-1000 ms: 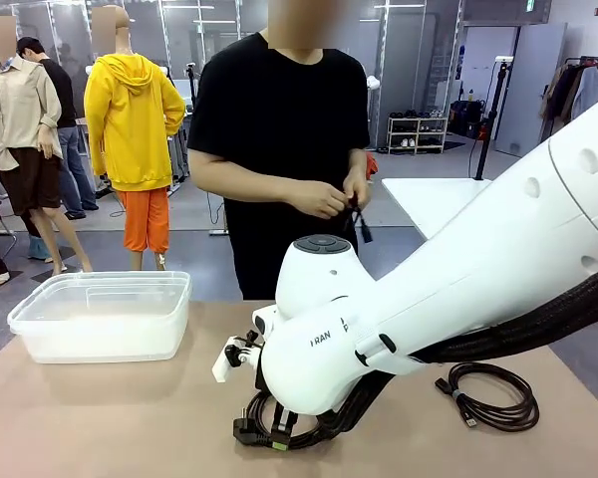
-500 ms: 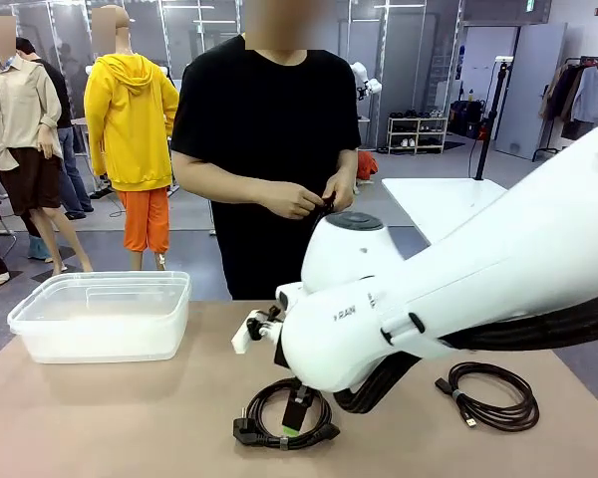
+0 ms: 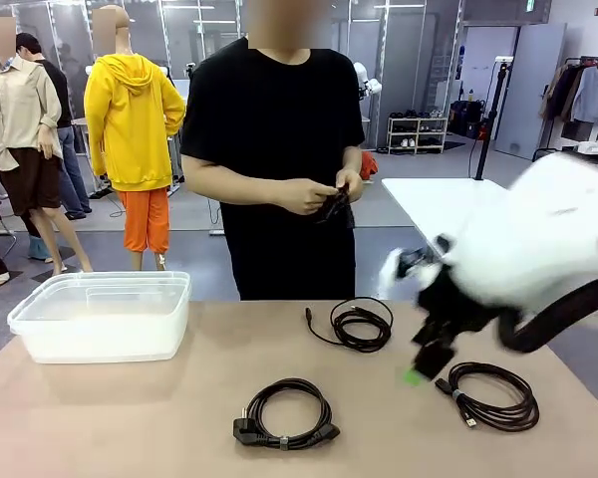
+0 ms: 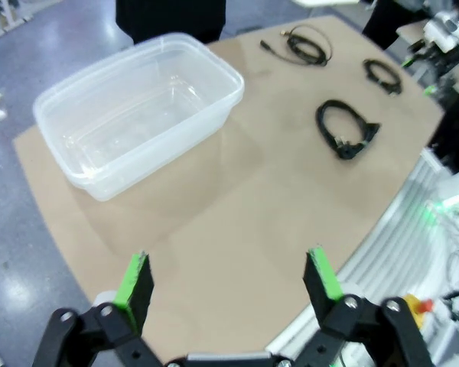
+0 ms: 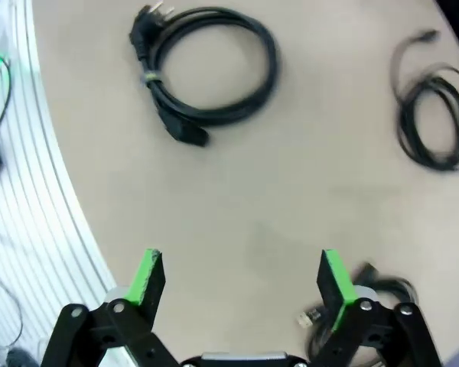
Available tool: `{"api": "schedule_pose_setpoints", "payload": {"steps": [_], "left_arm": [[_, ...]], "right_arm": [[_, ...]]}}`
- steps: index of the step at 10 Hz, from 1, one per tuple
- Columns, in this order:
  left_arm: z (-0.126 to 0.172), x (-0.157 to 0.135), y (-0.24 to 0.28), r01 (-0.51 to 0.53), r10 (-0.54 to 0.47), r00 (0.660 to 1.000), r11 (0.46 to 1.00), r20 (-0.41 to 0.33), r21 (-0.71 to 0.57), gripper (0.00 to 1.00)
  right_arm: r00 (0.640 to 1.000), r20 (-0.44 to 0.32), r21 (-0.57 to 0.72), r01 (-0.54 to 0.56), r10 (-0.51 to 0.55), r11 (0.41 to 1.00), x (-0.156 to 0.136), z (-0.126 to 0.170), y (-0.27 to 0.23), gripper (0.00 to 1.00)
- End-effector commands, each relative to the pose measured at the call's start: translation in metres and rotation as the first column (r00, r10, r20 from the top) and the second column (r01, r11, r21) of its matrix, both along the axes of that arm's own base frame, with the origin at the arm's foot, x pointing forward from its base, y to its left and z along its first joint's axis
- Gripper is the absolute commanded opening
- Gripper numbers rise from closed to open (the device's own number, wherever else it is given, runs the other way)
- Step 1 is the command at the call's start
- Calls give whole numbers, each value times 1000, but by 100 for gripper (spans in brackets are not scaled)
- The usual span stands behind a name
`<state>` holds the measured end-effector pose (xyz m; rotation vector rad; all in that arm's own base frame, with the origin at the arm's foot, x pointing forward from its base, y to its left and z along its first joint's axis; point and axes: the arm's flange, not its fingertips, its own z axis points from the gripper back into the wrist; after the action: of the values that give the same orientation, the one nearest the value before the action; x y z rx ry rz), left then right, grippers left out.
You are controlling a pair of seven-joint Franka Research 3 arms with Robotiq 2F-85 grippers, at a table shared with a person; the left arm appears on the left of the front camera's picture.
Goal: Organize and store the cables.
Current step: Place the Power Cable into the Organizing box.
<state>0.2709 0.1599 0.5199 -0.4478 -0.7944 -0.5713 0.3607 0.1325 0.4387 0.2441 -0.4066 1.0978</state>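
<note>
Three black cables lie coiled on the tan table (image 3: 130, 418): a thick power cord (image 3: 284, 416) at front centre, a thin coil (image 3: 357, 325) behind it, and another coil (image 3: 490, 395) at the right. The person at the far side holds one more cable (image 3: 331, 204) in both hands. My right gripper (image 3: 424, 363), motion-blurred, hangs just left of the right coil. In the right wrist view it (image 5: 241, 279) is open and empty above bare table, with the power cord (image 5: 206, 69) ahead and the right coil (image 5: 382, 294) beside one finger. My left gripper (image 4: 228, 279) is open, high above the table.
A clear plastic container (image 3: 105, 314) stands at the table's left; in the left wrist view the container (image 4: 141, 111) lies ahead with the cables (image 4: 346, 128) to the right of it. A white side table (image 3: 429, 199) stands behind at the right.
My right arm has lifted off the power cord and swung to the right, its gripper opening fully. The cord stays on the table. The thin coil behind is now uncovered.
</note>
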Motion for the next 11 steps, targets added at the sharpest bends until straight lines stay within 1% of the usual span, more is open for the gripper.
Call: {"api": "schedule_pose_setpoints", "payload": {"steps": [1, 2, 3, 4, 5, 6, 7, 8, 9, 10, 11], "left_arm": [[0, 0, 1, 19, -19, 1000, 1000, 11, -9, 100], [0, 0, 1, 19, -19, 1000, 1000, 11, -9, 100], [0, 0, 1, 19, -19, 1000, 1000, 11, -9, 100], [0, 0, 1, 19, -19, 1000, 1000, 11, -9, 100], [0, 0, 1, 19, -19, 1000, 1000, 11, -9, 100], [0, 0, 1, 19, -19, 1000, 1000, 11, -9, 100], [0, 0, 1, 19, -19, 1000, 1000, 11, -9, 100], [0, 0, 1, 19, -19, 1000, 1000, 11, -9, 100], [0, 0, 1, 19, -19, 1000, 1000, 11, -9, 100], [0, 0, 1, 19, -19, 1000, 1000, 11, -9, 100], [0, 0, 1, 19, -19, 1000, 1000, 11, -9, 100]], "right_arm": [[1000, 22, 102, -11, 9, 995, -28, 10, -84, 100], [998, 55, 146, -28, 20, 989, -33, 17, -128, 100], [998, 68, 207, -17, 3, 978, -35, 18, -171, 100], [996, 85, 253, -36, 15, 967, -37, 14, -212, 100], [992, 123, 308, -77, 40, 948, -43, 7, -247, 100], [983, 180, 351, -98, 36, 931, -52, -4, -282, 100], [976, 217, 405, -100, 11, 909, -57, -14, -308, 100], [970, 242, 437, -72, -40, 896, -61, -21, -328, 100], [964, 250, 463, -34, -94, 886, -64, -27, -344, 100], [960, 239, 480, 16, -148, 877, -67, -32, -355, 100], [947, 246, 489, 62, -206, 870, -71, -37, -366, 100]]}}
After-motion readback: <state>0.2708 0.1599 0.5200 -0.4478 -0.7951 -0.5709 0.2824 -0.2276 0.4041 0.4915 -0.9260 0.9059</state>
